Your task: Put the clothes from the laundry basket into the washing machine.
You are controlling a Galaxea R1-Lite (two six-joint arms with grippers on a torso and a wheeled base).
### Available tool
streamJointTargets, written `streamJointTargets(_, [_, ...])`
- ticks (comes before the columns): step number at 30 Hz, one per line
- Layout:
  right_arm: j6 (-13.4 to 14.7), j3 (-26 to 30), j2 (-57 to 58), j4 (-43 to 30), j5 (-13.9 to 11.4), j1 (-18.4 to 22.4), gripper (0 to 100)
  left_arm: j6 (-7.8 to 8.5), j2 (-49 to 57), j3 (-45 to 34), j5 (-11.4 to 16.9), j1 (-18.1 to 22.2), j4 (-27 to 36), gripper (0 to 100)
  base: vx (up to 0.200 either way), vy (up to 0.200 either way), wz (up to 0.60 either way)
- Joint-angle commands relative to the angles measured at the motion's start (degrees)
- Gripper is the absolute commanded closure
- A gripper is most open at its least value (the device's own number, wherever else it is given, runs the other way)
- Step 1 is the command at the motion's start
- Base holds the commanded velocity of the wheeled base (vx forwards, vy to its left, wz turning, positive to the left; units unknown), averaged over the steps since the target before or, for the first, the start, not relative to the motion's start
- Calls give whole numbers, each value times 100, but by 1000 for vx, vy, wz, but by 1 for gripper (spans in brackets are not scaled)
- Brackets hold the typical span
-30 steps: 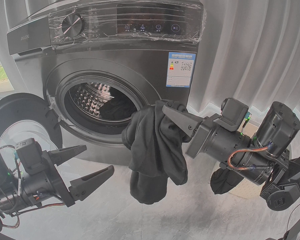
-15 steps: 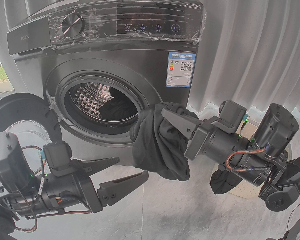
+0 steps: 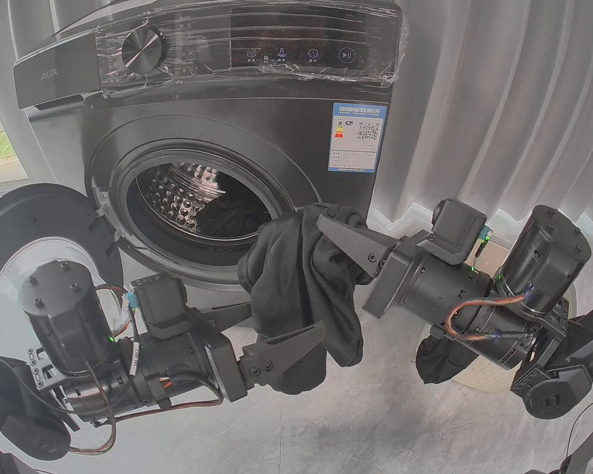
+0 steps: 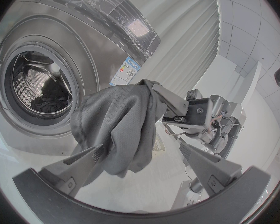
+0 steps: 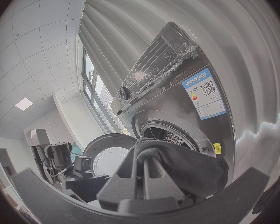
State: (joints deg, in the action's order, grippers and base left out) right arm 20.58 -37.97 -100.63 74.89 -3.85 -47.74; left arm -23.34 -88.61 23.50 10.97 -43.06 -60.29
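Right gripper clamped on the black garment, which hangs downward just right of the washing machine opening. Left gripper, jaws apart, straddles the garment's lower end.

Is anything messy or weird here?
Crinkly plastic wrap covers the top front of the washing machine. Also, a black garment dangles outside the drum, pinched by the right gripper, not inside yet.
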Motion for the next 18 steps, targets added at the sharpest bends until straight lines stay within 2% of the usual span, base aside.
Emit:
streamJointTargets(1, [16, 18, 17, 17, -1, -7, 100, 14, -710, 5, -16, 61, -457, 0, 0, 0, 0])
streamJointTargets(4, [16, 18, 17, 17, 7, -7, 100, 120, -868, -30, -25, 69, -703, 0, 0, 0, 0])
streamJointTargets(5, [16, 18, 26, 17, 7, -7, 100, 208, -965, -56, -34, 69, -835, 0, 0, 0, 0])
streamJointTargets(9, [16, 9, 26, 17, 7, -7, 100, 243, -991, -48, -34, 87, -879, 0, 0, 0, 0])
streamJointTargets(10, [16, 9, 17, 17, 7, -7, 100, 243, -991, -48, -42, 96, -879, 100, 0, 0, 0])
streamJointTargets(18, [16, 0, 17, 26, 7, -7, 100, 251, -1000, 31, -42, 96, -914, 100, 0, 0, 0])
